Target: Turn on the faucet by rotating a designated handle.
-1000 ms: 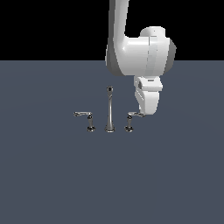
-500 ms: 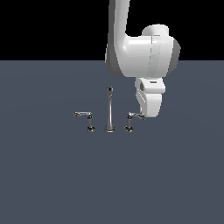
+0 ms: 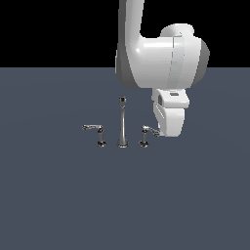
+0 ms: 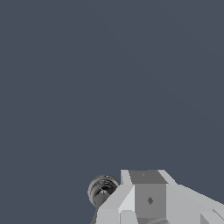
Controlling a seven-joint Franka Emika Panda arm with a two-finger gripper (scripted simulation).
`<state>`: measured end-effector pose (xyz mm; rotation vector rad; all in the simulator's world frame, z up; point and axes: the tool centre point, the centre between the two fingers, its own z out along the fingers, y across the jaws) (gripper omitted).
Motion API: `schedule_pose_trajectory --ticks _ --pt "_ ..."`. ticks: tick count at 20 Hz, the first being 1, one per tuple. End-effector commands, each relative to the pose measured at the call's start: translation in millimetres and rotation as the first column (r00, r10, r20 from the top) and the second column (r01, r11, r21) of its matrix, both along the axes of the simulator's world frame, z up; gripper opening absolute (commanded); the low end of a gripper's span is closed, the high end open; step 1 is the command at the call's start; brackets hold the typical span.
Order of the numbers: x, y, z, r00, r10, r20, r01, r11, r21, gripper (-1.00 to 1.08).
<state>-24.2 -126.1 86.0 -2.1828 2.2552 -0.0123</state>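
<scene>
Simulated scene, seen from outside and from the wrist. Standing near the middle of a plain grey tabletop [image 3: 58,205]: a tiny chrome faucet [image 3: 122,122], made up of a tall slim spout with a dark tip and two short lever handles. Sitting at 9 o'clock of the spout, the twin handle [image 3: 96,133], its lever reaching away toward 9 o'clock. Sitting at 3 o'clock of the spout, the handle [image 3: 148,133] to be turned, its thin lever reaching toward 3 o'clock.

Hanging low over the tabletop just at 3 o'clock of that handle: the white arm's fingers [image 3: 168,131], with the lever's outer end meeting or slipping behind the hand's lower edge. Hard to tell whether touching or only overlapping in this view. Hard to tell, too, whether the fingers are apart or together, since the blocky hand is hiding the tips.

From the wrist: only a rounded chrome part of the handle [image 4: 103,190] showing, tucked right beside a pale grey finger block.

Probable reason for this placement: coming in low at the lever's free end, where a sideways push gives the most turning force about the post. Probably at the contact stage, with the turning itself already visibly begun. Main risk: sliding off the thin, shiny lever.
</scene>
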Motion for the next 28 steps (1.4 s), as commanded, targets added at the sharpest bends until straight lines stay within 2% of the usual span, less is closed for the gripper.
schedule_pose_trajectory --ticks 1,3,15,16,17,28 --pt "-10.1 9.0 -0.1 1.0 0.009 -0.007 -0.009 1.0 0.004 -1.0" --pt "-6.5 1.6 0.0 1.0 -0.001 -0.003 0.001 1.0 0.001 -1.0" --pt "-30.6 55.1 -0.1 1.0 0.009 -0.007 -0.009 1.0 0.003 -1.0" --pt "-30.6 55.1 -0.1 1.0 0.009 -0.007 -0.009 1.0 0.003 -1.0" --pt "-30.7 29.4 0.0 1.0 -0.031 -0.005 0.031 1.0 -0.004 -1.0" --pt "-9.6 100.4 -0.2 1.0 0.009 -0.008 -0.009 1.0 0.004 -1.0"
